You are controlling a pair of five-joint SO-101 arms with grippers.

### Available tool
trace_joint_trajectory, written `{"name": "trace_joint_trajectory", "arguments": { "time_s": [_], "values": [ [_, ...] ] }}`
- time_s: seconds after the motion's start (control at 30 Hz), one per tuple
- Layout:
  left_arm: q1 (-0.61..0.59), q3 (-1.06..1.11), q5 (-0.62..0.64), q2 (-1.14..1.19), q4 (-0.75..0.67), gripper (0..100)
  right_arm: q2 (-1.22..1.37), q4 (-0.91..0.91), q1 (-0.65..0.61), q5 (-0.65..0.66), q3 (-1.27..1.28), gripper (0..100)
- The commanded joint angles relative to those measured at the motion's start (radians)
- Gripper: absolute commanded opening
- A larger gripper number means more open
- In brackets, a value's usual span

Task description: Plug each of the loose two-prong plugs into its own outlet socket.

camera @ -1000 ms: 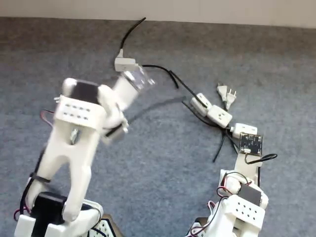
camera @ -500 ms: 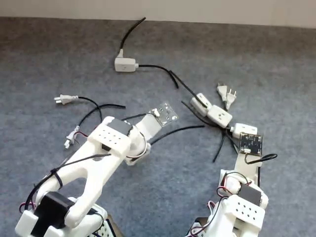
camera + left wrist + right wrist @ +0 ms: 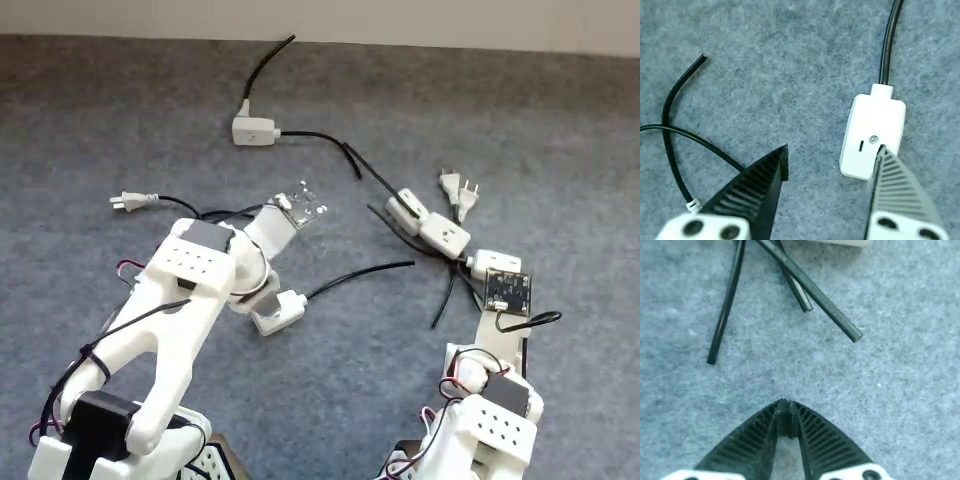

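Observation:
A white socket [image 3: 873, 131] on a black cord lies on the grey carpet, and it lies beside my left arm [image 3: 200, 265] as socket [image 3: 279, 311]. My left gripper [image 3: 831, 152] is open just above it, one fingertip [image 3: 882, 156] overlapping the socket's near corner. A loose two-prong plug [image 3: 130, 201] lies at the left, another plug [image 3: 458, 185] at the right. More white sockets [image 3: 253, 130] [image 3: 408, 205] [image 3: 445, 236] lie farther back. My right gripper [image 3: 786, 407] is shut on nothing, low over the carpet near several black cord ends [image 3: 855, 335].
Black cords [image 3: 330, 145] cross the carpet between the sockets. A curved loose cord [image 3: 670, 110] lies beside the left gripper. The right arm's base [image 3: 490, 410] stands at the near right, and the carpet's back edge meets a pale wall [image 3: 400, 20].
My left arm has swung back from the far socket to the near middle, then shifted left, uncovering a white socket with its cord. The right arm has not moved.

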Motion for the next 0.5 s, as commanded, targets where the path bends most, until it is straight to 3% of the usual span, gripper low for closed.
{"name": "trace_joint_trajectory", "arguments": {
  "time_s": [0.0, 0.3, 0.47],
  "values": [
    [0.001, 0.031, -0.046, -0.022, -0.058, 28, -0.005, -0.018, -0.008, 0.008, 0.004, 1.2],
    [0.134, 0.125, -0.044, -0.031, -0.089, 28, -0.005, -0.018, -0.008, 0.008, 0.004, 1.2],
    [0.214, 0.124, -0.044, -0.031, -0.002, 26, -0.005, -0.019, -0.008, 0.008, 0.004, 1.2]
  ]
}}
